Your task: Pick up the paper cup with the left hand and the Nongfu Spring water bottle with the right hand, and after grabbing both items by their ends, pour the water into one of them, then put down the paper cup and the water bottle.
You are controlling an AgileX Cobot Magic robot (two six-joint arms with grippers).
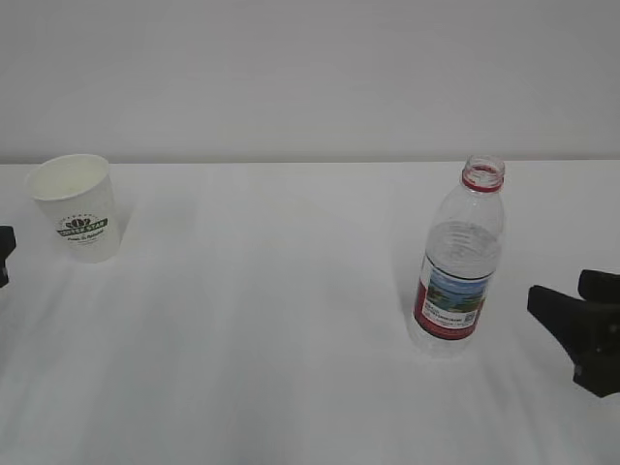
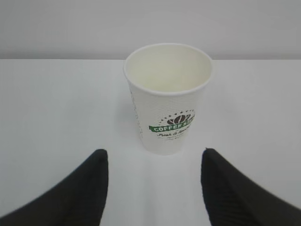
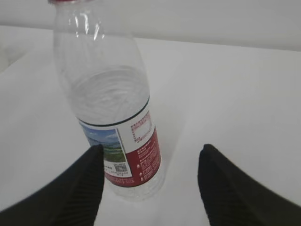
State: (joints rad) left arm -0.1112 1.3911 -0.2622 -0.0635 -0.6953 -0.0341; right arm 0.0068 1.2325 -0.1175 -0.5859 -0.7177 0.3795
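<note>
While both arms hang back near the edges of the white table (image 1: 291,339), neither one touches its target. The paper cup (image 1: 77,206) stands upright at the far left of the exterior view, its mouth open and its cream inside showing no liquid that can be made out. Seen from the left wrist, the left hand (image 2: 153,188) has its jaws spread apart and holds nothing; the cup (image 2: 168,96) sits ahead of the fingertips (image 2: 89,183), roughly centred on the gap between them, its base just beyond their tips and clear of both.

The Nongfu Spring water bottle (image 1: 460,260) stands upright on the right half of the table, uncapped, with the water (image 1: 463,247) reaching up into its ribbed shoulder. The right hand (image 1: 581,325) waits to the right of it, apart. From the right wrist, its jaws are likewise released and empty; the bottle (image 3: 113,117) stands ahead of the gap but off toward the left fingertip (image 3: 89,179), its labelled base just beside that finger, well apart from the other.
</note>
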